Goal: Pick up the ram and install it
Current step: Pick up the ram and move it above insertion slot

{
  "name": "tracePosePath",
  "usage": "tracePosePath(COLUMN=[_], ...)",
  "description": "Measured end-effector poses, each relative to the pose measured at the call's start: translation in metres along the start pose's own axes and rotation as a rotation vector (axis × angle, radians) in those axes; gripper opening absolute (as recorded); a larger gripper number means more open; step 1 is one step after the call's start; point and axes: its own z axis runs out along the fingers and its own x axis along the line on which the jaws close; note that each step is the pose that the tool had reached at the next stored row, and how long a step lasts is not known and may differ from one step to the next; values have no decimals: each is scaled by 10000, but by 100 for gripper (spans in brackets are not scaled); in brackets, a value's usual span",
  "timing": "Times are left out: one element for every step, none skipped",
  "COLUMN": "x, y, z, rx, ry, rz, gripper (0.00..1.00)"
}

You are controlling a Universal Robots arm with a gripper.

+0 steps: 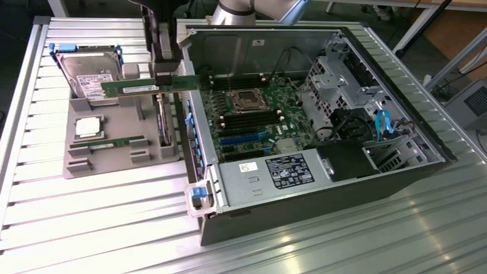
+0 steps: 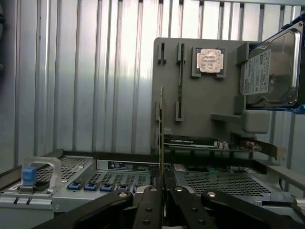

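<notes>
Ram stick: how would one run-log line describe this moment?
gripper: shut on ram | ram: held above grey tray, beside open computer case | install: not done

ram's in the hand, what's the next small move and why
Probably carry the ram toward the exterior view's right, over the edge of the case, until it hangs above the slots. The hand is shut on the ram, which is held above the tray, beside the case and not yet over the motherboard.
</notes>
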Motion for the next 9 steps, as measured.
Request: tracePosePath(x=[1,1,2,3,3,3,4,5,5], y=[-12,-24,-36,-48,-55,-62,-75,-87,-95], z=[-1,-1,-1,-1,-1,-1,-2,-2,-1], rx=[-2,-3,-5,-6,-7,-8,-9,-11,-12], ry=[0,0,0,0,-1,0,0,0,-1], rz=[-1,0,0,0,0,0,0,0,0], gripper=[12,12,12,12,12,12,12,12,12])
